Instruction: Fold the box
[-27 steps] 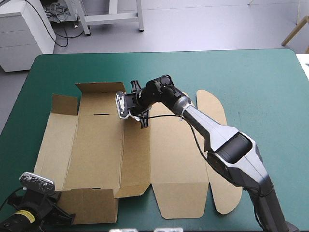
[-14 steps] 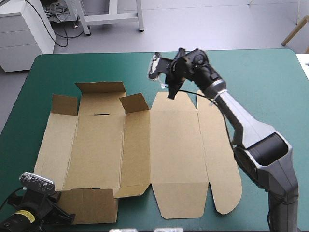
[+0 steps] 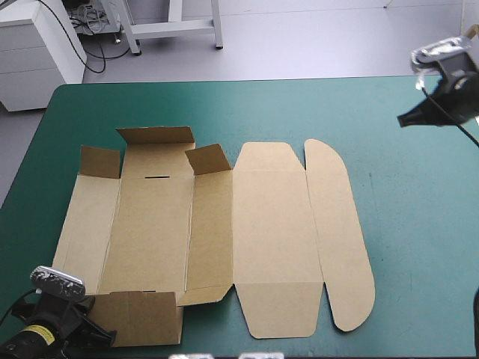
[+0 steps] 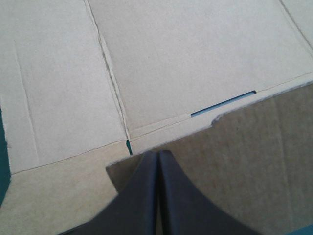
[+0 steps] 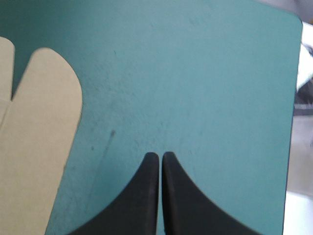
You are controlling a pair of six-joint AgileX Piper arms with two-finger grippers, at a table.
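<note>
The brown box lies as a cut sheet on the teal-green cover, mostly flat. Its small far flaps stand partly raised, and the rounded lid flap lies flat at the sheet's right. My left gripper is shut, its tips over the near flap of the box, just short of a narrow slot; nothing shows between the fingers. In the high view it sits at the table's near left corner. My right gripper is shut and raised near the table's far right edge, well away from the box, above bare cover.
Bare teal-green cover stretches to the right of the box as far as the table's right edge. The table's rounded far right corner lies ahead of the right gripper.
My right arm has pulled back from the box's far middle flap, rising and swinging to the table's far right. That flap stays partly raised. The left arm has not moved.
</note>
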